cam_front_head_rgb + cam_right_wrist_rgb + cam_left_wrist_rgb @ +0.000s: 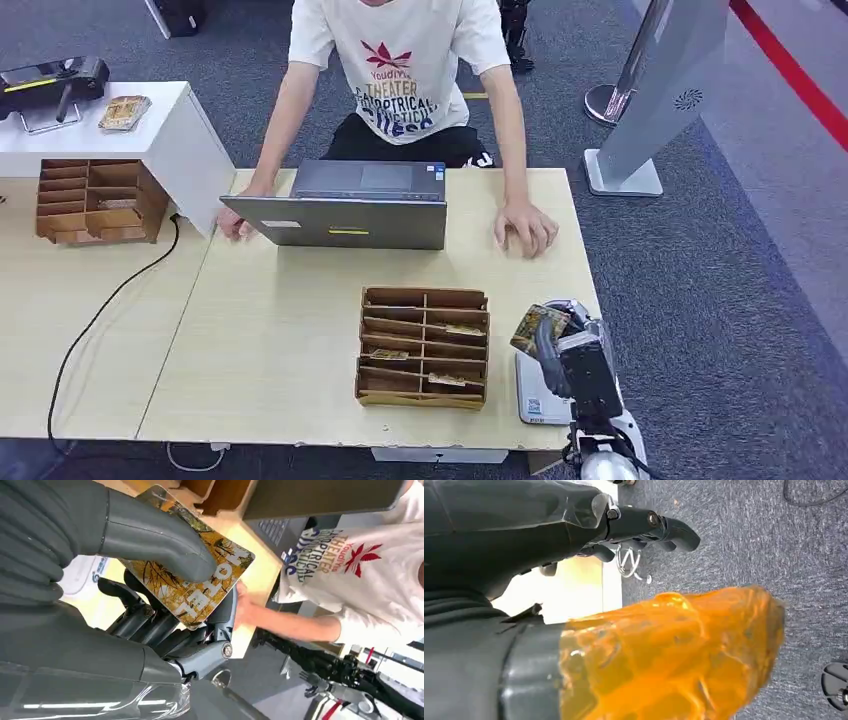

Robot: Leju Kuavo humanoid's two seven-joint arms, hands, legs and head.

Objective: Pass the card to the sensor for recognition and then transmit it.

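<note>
Card (192, 580) is sitting pinched between thumb and fingers of the right robot hand (565, 340), lower right of the head view, over a white reader (535, 395) at the surface (280, 340) edge. Left robot hand (644, 527) is hanging over carpet, fingers open, holding nothing.

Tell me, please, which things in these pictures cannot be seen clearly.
- Card text: right wrist view, the thumb covers part of it.
- White sensor: head view, the right hand hides most of it.
- Left hand: left wrist view, an orange blur covers the lower part of the view.
- Organizer cards: head view, too small to read.
</note>
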